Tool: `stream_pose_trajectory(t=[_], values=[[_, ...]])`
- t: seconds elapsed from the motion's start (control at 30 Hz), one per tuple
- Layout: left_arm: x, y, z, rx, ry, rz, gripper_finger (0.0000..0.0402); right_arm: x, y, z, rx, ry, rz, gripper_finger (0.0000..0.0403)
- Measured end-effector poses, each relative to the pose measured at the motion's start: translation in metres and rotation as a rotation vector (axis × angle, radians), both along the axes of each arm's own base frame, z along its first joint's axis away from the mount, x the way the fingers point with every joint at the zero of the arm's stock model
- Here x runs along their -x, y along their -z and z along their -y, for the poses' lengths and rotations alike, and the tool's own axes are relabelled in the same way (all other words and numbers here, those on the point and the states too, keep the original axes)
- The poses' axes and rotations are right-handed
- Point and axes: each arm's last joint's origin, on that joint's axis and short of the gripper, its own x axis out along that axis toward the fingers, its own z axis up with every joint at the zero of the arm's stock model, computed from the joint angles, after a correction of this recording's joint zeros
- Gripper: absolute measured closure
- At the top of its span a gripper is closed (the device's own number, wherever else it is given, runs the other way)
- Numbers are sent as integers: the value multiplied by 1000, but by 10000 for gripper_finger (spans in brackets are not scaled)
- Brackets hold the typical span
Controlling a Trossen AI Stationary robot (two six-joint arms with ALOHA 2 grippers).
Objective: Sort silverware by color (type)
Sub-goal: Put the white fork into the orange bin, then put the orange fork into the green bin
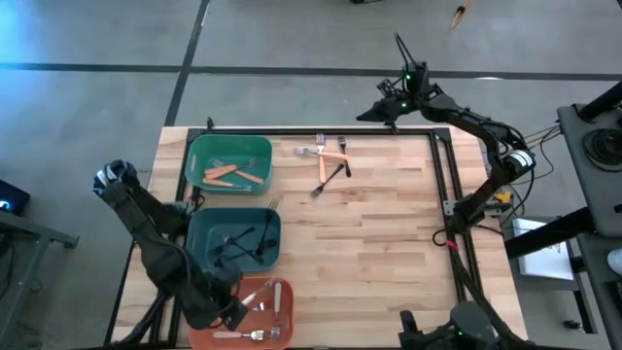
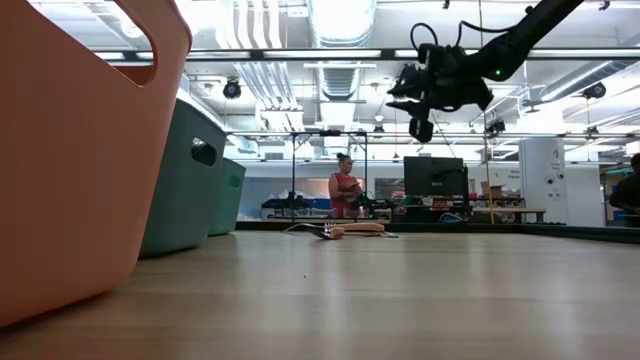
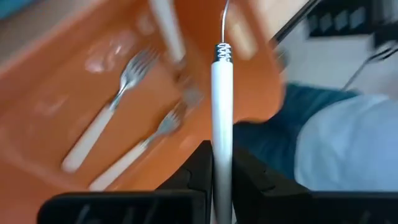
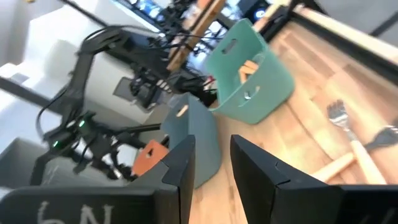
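My left gripper [image 1: 233, 309] hangs over the salmon bin [image 1: 277, 332] at the table's near left, shut on a white-handled fork [image 3: 222, 93]. Other white-handled forks [image 3: 106, 118] lie on that bin's floor. The teal bin [image 1: 267, 219] holds black forks and the green bin [image 1: 228, 148] holds orange-handled ones. A few loose forks [image 1: 328, 160] lie on the wood near the far edge. My right gripper [image 1: 389, 107] floats high above the far edge, open [image 4: 211, 165], with nothing between its fingers. My left gripper pinches the fork's white handle [image 3: 222, 134] between its two fingers. The handle runs along the fingers and sticks out past their tips, metal end [image 3: 224, 46] foremost. The fingers slant down from the table's near left. The fork is lifted clear above the salmon bin.
The three bins stand in a row along the table's left side, the salmon one [image 2: 70, 150] nearest. A black frame rail [image 1: 442, 175] borders the wood on the right. Bare wood lies right of the bins. A person [image 2: 345, 190] stands far behind the table.
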Motion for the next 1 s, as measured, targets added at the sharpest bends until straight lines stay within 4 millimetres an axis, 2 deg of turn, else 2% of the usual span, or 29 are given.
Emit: stream_pose_trajectory(t=[0.13,0.23,0.6,0.8,1.0], values=[[-1,17,10,7,96,-133,383,-4,3,-3,-11,54,-50,308],[-3,26,15,-17,183,-166,368,-9,6,-5,-19,95,-93,308],[3,28,10,-115,295,-177,334,-22,8,-15,-49,131,-148,307],[8,14,2,-184,393,-145,329,-24,20,-23,-48,189,-288,307],[22,-23,-20,-328,387,-88,329,-26,36,-39,58,218,-513,307]])
